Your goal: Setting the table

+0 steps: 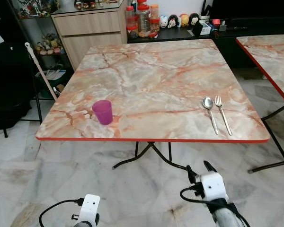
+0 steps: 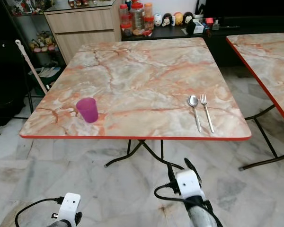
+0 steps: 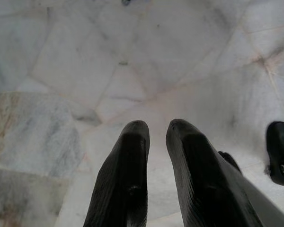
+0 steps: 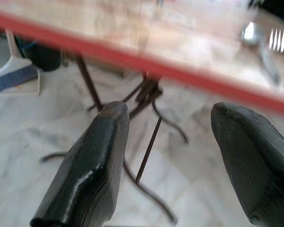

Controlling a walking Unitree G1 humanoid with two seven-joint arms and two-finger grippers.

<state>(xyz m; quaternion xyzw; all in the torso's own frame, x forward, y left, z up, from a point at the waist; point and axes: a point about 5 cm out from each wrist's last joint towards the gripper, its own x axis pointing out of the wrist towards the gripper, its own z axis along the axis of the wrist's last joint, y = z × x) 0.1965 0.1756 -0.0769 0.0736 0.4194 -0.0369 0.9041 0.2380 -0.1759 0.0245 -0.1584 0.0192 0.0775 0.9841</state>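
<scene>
A marble-topped table (image 1: 151,71) with a red edge stands in front of me. On it, a purple cup (image 1: 102,112) sits upright near the front left. A spoon (image 1: 209,113) and a fork (image 1: 222,115) lie side by side near the front right. My right gripper (image 1: 199,169) is raised below the table's front edge, under the cutlery. In the right wrist view it (image 4: 170,109) is open and holds nothing, pointing at the red edge with the spoon (image 4: 250,34) beyond. My left gripper (image 3: 157,127) hangs low over the floor, its fingers close together and holding nothing.
A second marble table (image 1: 270,52) stands to the right. Behind are a wooden cabinet (image 1: 90,28), jars (image 1: 142,19) and a dark sideboard. A broom (image 1: 40,71) leans at the left. Black folding legs (image 1: 151,151) cross under the table on the marble floor.
</scene>
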